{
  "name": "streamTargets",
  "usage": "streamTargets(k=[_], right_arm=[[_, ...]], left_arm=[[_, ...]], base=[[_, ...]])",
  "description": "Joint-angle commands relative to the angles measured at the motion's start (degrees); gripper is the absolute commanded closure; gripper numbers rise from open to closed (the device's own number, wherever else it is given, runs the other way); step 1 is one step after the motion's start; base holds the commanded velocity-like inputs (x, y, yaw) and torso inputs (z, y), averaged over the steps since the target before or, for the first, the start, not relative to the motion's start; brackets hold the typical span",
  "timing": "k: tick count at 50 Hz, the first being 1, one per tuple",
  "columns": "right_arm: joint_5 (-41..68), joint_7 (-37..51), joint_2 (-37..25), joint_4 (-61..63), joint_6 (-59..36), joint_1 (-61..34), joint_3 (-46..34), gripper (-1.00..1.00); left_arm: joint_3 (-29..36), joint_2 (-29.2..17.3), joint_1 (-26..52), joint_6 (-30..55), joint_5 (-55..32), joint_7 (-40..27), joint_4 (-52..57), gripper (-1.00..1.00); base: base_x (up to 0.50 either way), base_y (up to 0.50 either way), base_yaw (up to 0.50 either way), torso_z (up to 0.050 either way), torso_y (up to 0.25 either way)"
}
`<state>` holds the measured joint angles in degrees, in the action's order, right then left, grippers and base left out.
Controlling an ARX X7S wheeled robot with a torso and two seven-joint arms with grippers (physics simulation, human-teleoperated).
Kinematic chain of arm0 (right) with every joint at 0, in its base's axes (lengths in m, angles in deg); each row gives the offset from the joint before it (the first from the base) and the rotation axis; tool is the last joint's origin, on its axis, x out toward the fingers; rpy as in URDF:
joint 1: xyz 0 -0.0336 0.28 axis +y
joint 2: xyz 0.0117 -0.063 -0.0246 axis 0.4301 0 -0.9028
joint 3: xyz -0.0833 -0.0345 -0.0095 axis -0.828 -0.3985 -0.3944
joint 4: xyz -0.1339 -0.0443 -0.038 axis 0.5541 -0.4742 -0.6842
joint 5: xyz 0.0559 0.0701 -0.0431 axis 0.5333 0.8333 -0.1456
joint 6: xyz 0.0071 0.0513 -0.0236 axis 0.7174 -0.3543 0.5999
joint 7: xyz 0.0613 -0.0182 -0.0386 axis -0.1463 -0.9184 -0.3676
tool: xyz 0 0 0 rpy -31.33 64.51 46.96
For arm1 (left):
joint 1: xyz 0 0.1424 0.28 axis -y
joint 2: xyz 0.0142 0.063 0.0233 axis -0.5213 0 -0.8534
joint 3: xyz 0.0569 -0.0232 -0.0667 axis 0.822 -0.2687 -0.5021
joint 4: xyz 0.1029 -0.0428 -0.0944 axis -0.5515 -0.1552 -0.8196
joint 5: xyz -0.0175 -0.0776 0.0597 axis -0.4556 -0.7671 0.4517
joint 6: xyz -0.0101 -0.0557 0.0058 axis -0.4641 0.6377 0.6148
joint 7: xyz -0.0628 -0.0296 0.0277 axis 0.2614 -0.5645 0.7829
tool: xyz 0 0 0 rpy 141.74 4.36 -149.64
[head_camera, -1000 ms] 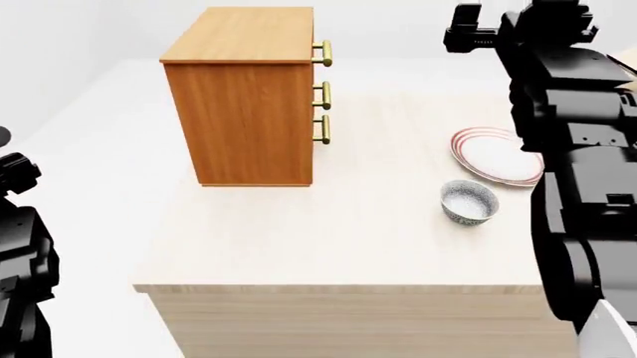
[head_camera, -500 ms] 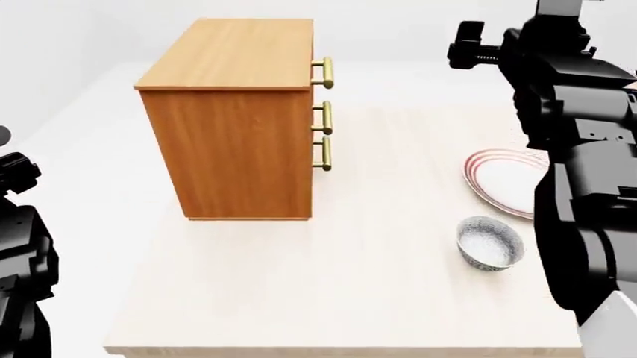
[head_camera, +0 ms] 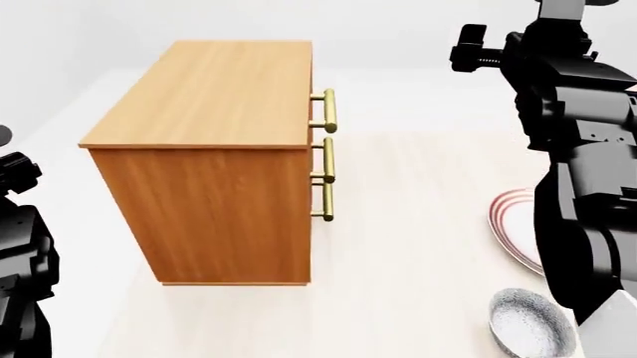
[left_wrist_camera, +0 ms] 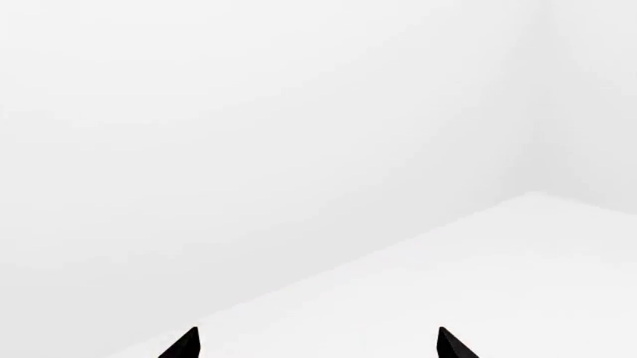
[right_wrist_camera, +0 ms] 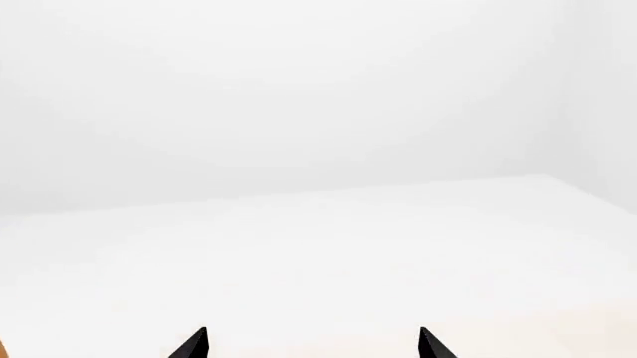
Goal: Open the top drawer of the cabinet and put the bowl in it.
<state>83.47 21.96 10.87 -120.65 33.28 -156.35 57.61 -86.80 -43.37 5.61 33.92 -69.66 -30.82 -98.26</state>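
The orange-brown cabinet (head_camera: pixel 214 171) stands on the pale table, its drawer fronts facing right. The top drawer is pushed in, and its brass handle (head_camera: pixel 330 112) sticks out above two like handles. The speckled grey-blue bowl (head_camera: pixel 532 325) sits on the table at the lower right, partly behind my right arm (head_camera: pixel 582 149). In the left wrist view my left gripper (left_wrist_camera: pixel 318 347) is open, with only white floor and wall between its black fingertips (left_wrist_camera: pixel 187 345). My right gripper (right_wrist_camera: pixel 313 345) is open too and faces bare white floor. Neither gripper is near the cabinet or the bowl.
A white plate with red rings (head_camera: pixel 512 230) lies right of the cabinet, half hidden by my right arm. My left arm (head_camera: pixel 20 246) hangs at the left edge, off the table. Bare tabletop (head_camera: pixel 408 224) lies between the handles and the plate.
The head view has closed in on the table: the cabinet looms larger and lower, and the bowl and plate have slid to the lower right. Both arms keep their pose.
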Motion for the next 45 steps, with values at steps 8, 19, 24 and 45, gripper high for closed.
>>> streamTargets(k=[8,19,24,45], right_arm=[[-1.01,-0.09,-0.18,-0.03,-0.02,0.10,1.40,-1.00],[-1.28,-0.18,-0.34,-0.03,-0.39,0.07,1.95,-1.00],[-1.17,0.10,-0.52,-0.03,-0.59,0.03,2.48,-1.00],[17.96,-6.69,-0.19,-0.02,-15.20,2.35,38.33,-1.00]], left_arm=[[0.33,-0.09,0.03,0.11,0.10,-0.02,0.00,-1.00],[0.61,-0.05,0.09,0.38,0.00,-0.11,0.00,-1.00],[0.61,-0.03,0.10,0.40,-0.03,-0.12,0.00,-1.00],[0.51,-0.05,0.27,0.82,-0.10,0.09,0.00,-1.00]], base=[[0.50,0.00,0.00,0.000,0.000],[0.50,0.00,0.00,0.000,0.000],[0.50,0.00,0.00,0.000,0.000],[0.02,0.00,0.00,0.000,0.000]])
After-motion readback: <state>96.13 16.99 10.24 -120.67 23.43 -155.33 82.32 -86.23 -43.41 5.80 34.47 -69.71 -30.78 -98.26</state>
